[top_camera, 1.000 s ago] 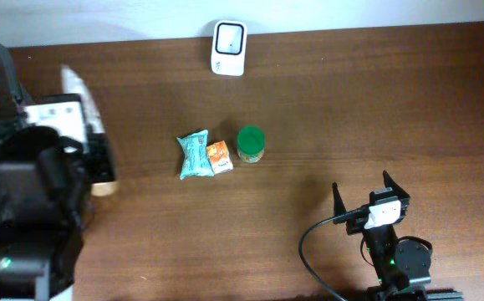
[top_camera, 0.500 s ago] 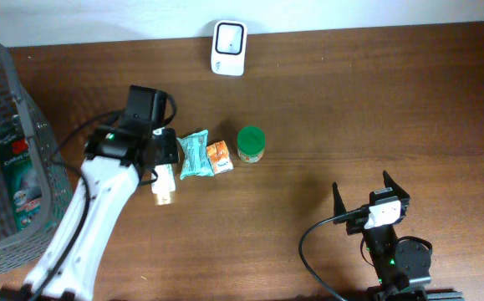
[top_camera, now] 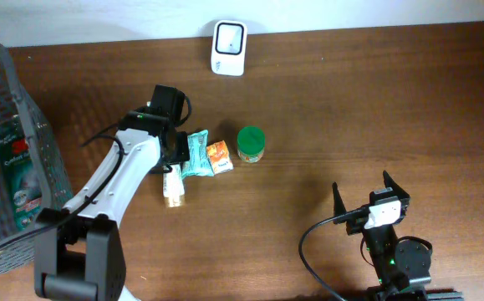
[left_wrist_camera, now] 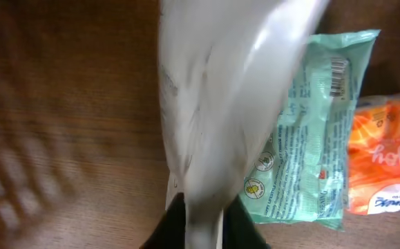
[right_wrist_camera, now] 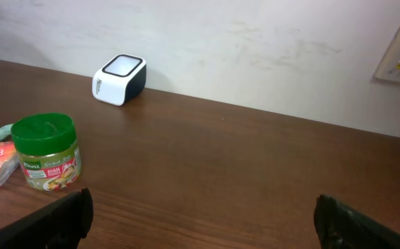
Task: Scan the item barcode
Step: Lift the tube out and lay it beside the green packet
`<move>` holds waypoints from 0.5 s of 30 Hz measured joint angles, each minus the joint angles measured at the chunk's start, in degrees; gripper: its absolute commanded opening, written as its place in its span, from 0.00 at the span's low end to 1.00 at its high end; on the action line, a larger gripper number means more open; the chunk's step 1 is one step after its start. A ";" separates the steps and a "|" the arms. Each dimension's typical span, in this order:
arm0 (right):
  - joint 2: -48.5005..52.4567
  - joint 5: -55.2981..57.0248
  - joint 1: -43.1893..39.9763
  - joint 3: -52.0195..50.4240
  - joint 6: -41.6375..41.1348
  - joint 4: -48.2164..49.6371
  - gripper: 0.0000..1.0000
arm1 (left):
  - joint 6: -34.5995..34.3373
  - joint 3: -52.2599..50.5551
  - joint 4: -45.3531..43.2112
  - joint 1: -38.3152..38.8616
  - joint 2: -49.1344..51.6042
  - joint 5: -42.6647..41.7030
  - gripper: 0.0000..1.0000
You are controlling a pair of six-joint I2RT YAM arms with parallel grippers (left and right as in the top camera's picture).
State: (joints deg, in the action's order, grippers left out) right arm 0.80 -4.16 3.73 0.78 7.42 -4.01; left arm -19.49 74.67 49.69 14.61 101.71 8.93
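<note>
The left pincer holds a white tube above the tabletop just left of a teal packet. Its dark fingers grip the tube's far end. The tube's long axis runs from the wall toward the front edge, tan tip nearest the front. The scanner sits against the wall, beyond and right of this pincer. The right pincer, spread wide and empty, waits well apart at the near right, so the left arm looks nearer for the carry.
</note>
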 measured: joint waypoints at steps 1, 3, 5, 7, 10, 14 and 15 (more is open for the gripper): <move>0.00 0.00 0.00 0.00 0.02 0.00 0.98 | -0.07 0.00 -0.07 0.00 0.00 -0.22 0.70; 0.00 0.00 0.00 0.00 0.00 0.00 0.98 | -0.46 0.00 -0.22 0.00 0.00 -0.76 0.81; 0.00 0.00 0.00 0.00 0.00 0.00 0.98 | -0.59 0.00 -0.79 0.00 0.00 -1.05 0.92; 0.00 0.00 0.00 0.00 0.00 0.00 0.98 | -0.72 0.00 -1.14 0.00 0.00 -1.16 0.99; 0.00 0.00 0.00 0.00 0.00 0.00 0.98 | -0.85 0.81 -0.63 0.00 -0.02 -1.31 0.99; 0.00 0.00 0.00 0.00 0.00 -0.02 0.98 | -0.24 10.08 5.53 -1.05 -2.73 -1.77 0.99; 0.00 0.02 0.00 0.00 0.02 0.04 0.98 | 0.72 13.53 8.55 -1.62 -3.63 -2.32 0.99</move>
State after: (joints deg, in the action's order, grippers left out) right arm 0.80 -4.14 3.73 0.78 7.44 -3.97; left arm -18.76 88.20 58.24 12.99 98.08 6.61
